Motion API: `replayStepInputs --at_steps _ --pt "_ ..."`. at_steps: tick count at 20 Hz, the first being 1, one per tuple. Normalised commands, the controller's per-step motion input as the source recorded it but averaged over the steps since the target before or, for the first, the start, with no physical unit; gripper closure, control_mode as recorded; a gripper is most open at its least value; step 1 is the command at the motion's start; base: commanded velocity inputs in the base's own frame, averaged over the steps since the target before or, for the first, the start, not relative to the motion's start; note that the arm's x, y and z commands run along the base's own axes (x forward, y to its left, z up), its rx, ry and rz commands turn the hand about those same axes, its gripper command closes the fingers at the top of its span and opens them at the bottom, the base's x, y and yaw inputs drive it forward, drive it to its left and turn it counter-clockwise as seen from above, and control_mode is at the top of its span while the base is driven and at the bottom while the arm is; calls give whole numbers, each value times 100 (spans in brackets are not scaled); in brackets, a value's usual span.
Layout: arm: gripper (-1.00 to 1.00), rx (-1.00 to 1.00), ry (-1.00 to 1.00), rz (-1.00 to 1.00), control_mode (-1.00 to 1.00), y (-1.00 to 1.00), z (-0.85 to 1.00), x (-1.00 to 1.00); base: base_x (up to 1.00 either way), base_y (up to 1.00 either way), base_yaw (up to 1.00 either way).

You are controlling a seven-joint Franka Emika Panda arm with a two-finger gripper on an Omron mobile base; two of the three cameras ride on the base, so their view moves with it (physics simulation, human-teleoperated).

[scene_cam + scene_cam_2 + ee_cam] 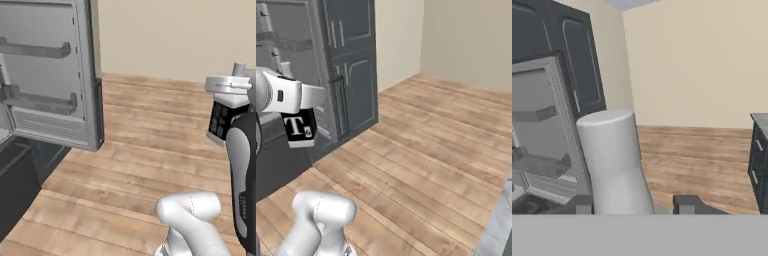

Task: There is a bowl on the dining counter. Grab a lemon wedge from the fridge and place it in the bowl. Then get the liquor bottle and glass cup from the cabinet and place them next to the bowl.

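The fridge point(45, 75) was the biggest thing on show, standing with its door swung wide: pale grey inner lining, two grey door shelves point(37, 50) one above the other, and a dark lower compartment below. In the right base view the same open door point(291, 60) stood just in front of tall blue-grey panelled cupboard doors point(353, 75). Wooden plank floor point(150, 150) ran off to a plain cream wall point(697, 65).

And there was the liquor bottle point(614, 160), up in the air and well off the floor, carried in the gripper point(634, 204)! From the hand camera it was a whitish body narrowing upward to a flat-topped neck, rising right between the two dark fingertips point(687, 202). The right base view caught its black label with the white "T" point(298, 127), hanging below the white hand; the left base view showed the label's other side with small pale print point(222, 120), which the hand view did not show.

The jaws were partly closed on the bottle, one fingertip at each side of its upper body, gripping it.

The arm point(192, 215) rose from the base with a white elbow low in the frame, then climbed in a dark-and-white link to the hand point(227, 85), which sat level near the top right of the left base view, beside the open fridge rather than inside it.

The hand view alone picked up the edge of a dark drawer unit point(759, 155) with a marble top at far right.
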Motion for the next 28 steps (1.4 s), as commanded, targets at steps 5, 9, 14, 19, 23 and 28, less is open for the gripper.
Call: replayStepInputs --at_steps 5,9,14,19,23,28 --pt "100 0 0 0 100 0 0 0 74 -88 -41" --pt "100 0 0 0 100 0 0 0 100 -48 -22" --pt "100 0 0 0 100 0 0 0 100 -7 -15" --pt "100 0 0 0 100 0 0 0 100 0 -17" --pt "100 0 0 0 100 0 0 0 100 10 -17" --pt "100 0 0 0 100 0 0 0 100 37 -16"
